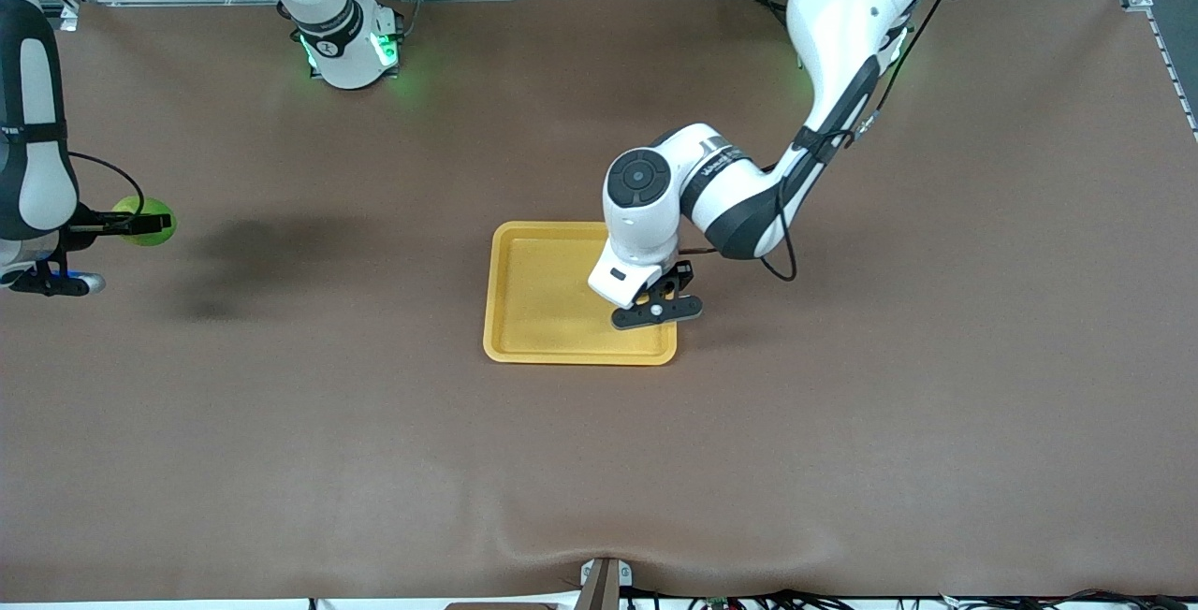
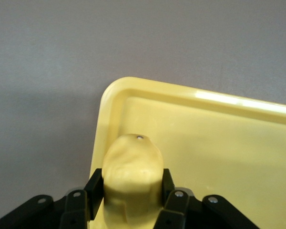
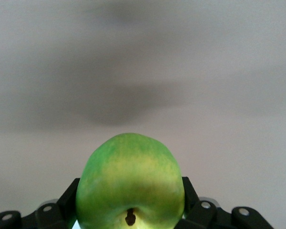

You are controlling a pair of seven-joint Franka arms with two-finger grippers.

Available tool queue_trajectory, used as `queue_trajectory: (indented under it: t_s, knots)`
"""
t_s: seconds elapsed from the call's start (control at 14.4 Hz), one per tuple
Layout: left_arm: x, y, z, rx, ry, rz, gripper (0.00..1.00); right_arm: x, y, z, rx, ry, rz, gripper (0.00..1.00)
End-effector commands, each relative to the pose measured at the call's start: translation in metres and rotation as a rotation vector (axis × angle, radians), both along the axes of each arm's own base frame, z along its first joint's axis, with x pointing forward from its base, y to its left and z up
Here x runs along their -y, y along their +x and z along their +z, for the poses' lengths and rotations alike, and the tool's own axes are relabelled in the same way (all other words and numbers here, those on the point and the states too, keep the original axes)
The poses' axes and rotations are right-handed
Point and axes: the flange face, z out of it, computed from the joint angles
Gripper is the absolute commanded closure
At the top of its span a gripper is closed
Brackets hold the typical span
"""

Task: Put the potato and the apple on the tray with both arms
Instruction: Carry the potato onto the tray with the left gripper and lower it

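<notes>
Nearest the front camera lay the tray (image 1: 543, 311), flat on the brown table (image 1: 842, 451) about midway between the two arms' ends, so that either arm could reach it. Over the tray's corner toward the left arm's end hung the left gripper (image 1: 657, 309), its fingers closed on the potato (image 2: 132, 179). The left wrist view showed the potato pinched between the pads, with the tray's rim and floor below it, a hold that suited lowering it inside the rim; whether it already touched the floor could not be told. The right gripper (image 1: 120, 226) was up over bare table at the right arm's end, well apart from the tray, clamped on the apple (image 1: 148, 221) by its sides. That fruit, I judged, waited until the tray was free of the left arm.
</notes>
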Motion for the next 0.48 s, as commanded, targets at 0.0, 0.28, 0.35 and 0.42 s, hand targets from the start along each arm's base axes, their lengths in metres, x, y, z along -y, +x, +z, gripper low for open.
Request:
queue_trajectory:
  t_s: [0.0, 0.28, 0.35, 0.42]
  knots:
    - [0.019, -0.002, -0.021, 0.054, 0.028, -0.013, 1.00, -0.015, 0.004, 0.021, 0.006, 0.010, 0.018, 1.00]
    - [0.032, -0.013, -0.044, 0.061, 0.037, -0.045, 1.00, -0.050, 0.015, 0.042, -0.028, -0.009, -0.001, 1.00]
    - [0.031, -0.012, -0.047, 0.058, 0.042, -0.046, 1.00, -0.057, 0.017, 0.047, -0.038, -0.018, -0.014, 1.00]
    - [0.031, -0.012, -0.052, 0.054, 0.045, -0.049, 1.00, -0.070, 0.020, 0.052, -0.048, -0.021, -0.013, 1.00]
